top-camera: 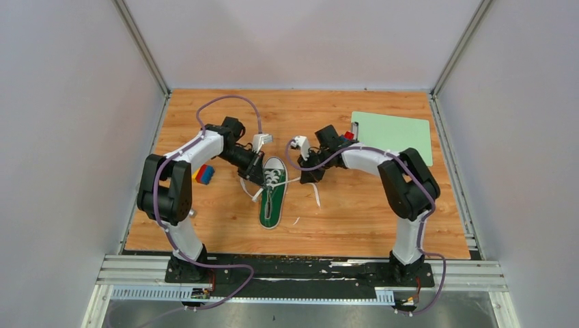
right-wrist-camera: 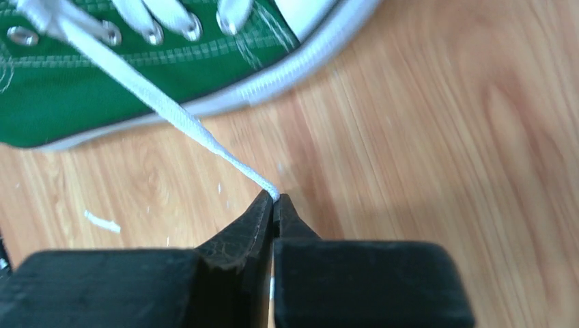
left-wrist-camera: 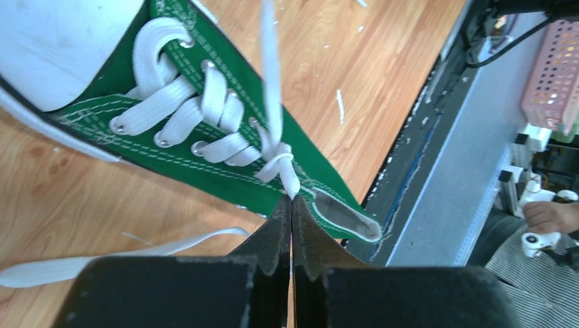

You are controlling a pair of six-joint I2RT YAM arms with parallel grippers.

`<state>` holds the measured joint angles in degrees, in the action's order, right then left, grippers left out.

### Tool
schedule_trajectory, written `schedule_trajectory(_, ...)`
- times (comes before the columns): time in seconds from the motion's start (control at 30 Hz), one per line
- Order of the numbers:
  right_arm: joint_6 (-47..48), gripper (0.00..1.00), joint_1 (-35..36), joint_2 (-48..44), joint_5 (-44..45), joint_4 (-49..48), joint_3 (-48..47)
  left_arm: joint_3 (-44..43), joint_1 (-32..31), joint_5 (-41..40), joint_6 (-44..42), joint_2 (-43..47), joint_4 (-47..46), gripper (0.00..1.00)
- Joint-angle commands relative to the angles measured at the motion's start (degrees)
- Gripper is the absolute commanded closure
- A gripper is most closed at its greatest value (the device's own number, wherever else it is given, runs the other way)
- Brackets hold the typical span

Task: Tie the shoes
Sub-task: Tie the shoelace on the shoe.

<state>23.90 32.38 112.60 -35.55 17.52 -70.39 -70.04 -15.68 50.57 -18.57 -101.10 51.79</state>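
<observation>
2 grippers, 1 shoe [top-camera: 273, 193], and both strands of the laces [left-wrist-camera: 272, 82] in hand.

Far left of the shoe: small coloured blocks [top-camera: 203, 173], no part of the job.

Just left of the shoe, level with the top eyelets: left gripper [left-wrist-camera: 291, 203], fingers pressed together, a strand of lace pinched at the very tips, right beside the small crossing at the top of the tongue. Also left of the shoe, a loose tail [left-wrist-camera: 136, 247] lying slack on the table [top-camera: 355, 225].

In the middle: the shoe itself, flat on its sole, toe cap pointing away from the arm bases and heel toward them, lacing threaded through every eyelet in view.

Just right of the shoe: right gripper [right-wrist-camera: 273, 199], fingers likewise together, clamped on the other strand [right-wrist-camera: 171, 115], drawn straight and taut from the upper eyelets out to the tips.

Far right of the shoe and a little beyond its toe: pale green mat [top-camera: 392, 134].

Progress, as a judgement: early. Apparently done: 1 first crossing of the 2 strands at the top of the shoe, tightness unclear. Left to do: pulling that crossing snug, forming 2 loops, wrapping 1 around the other, drawing the bow closed. No loop and no bow anywhere in view.
</observation>
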Motion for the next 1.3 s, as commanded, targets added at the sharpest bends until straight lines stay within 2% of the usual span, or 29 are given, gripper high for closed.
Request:
schedule_trajectory(0.0, 0.02, 1.0, -6.14, -10.87, -2.93, 5.07, 3.98, -0.52, 0.42, -6.16, 0.41, 0.97, -0.85, 1.0)
schedule_trajectory(0.17, 1.66, 1.0, -7.53, -16.03, -3.39, 8.85, 9.1, 2.27, 0.82, -13.85, 5.74, 0.76, -4.75, 1.0)
schedule_trajectory(0.37, 0.9, 1.0, -9.2, -15.27, -0.9, 10.31, 10.82, 2.51, 0.83, -20.14, 7.28, -1.57, -3.28, 1.0)
schedule_trajectory(0.7, 1.98, 1.0, -15.78, -14.22, 0.93, 10.88, 11.02, 5.02, 0.83, -23.94, 7.6, 0.47, -2.62, 1.0)
schedule_trajectory(0.77, 2.4, 1.0, -15.65, -14.14, -0.17, 11.3, 10.87, 4.77, 0.83, -22.72, 7.54, 0.84, -2.5, 1.0)
schedule_trajectory(0.83, 2.81, 1.0, -14.74, -14.58, -2.53, 11.79, 10.36, 3.67, 0.83, -16.67, 6.37, 1.42, -2.35, 1.0)
schedule_trajectory(0.87, 2.97, 1.0, -14.07, -14.79, -3.73, 12.04, 9.86, 2.65, 0.78, -10.72, 6.05, 1.56, -2.39, 1.0)
schedule_trajectory(0.97, 2.82, 0.87, -11.82, -14.83, -6.05, 12.84, 7.46, 1.07, -0.22, -1.76, 5.31, 1.71, -3.1, 0.99)
schedule_trajectory(1.0, 3.14, 0.83, -11.05, -14.67, -6.62, 13.38, 6.48, 0.42, -0.53, -0.61, 5.13, 1.66, -3.16, 0.96)
schedule_trajectory(1.03, 3.24, 0.78, -10.33, -14.42, -6.79, 13.86, 5.4, 0.16, -1.16, -0.85, 4.84, 1.31, -3.13, 0.85)
schedule_trajectory(1.07, 3.4, 0.74, -9.64, -14.11, -6.81, 14.21, 4.41, -0.3, -1.31, -1.84, 4.93, 1.11, -3.02, 0.8)
schedule_trajectory(1.1, 3.54, 0.71, -9.17, -13.79, -6.93, 14.66, 3.38, -0.55, -1.42, -2.74, 5.14, 0.89, -2.88, 0.7)
schedule_trajectory(1.17, 3.49, 0.66, -8.74, -13.35, -7.55, 15.58, 0.97, -1.33, -1.45, -6.49, 5.34, 1.25, -2.17, 0.6)
schedule_trajectory(1.27, 2.85, 0.62, -8.63, -13.19, -8.05, 16.62, -2.32, -2.01, -1.29, -11.3, 3.1, 3.25, -0.05, 0.54)
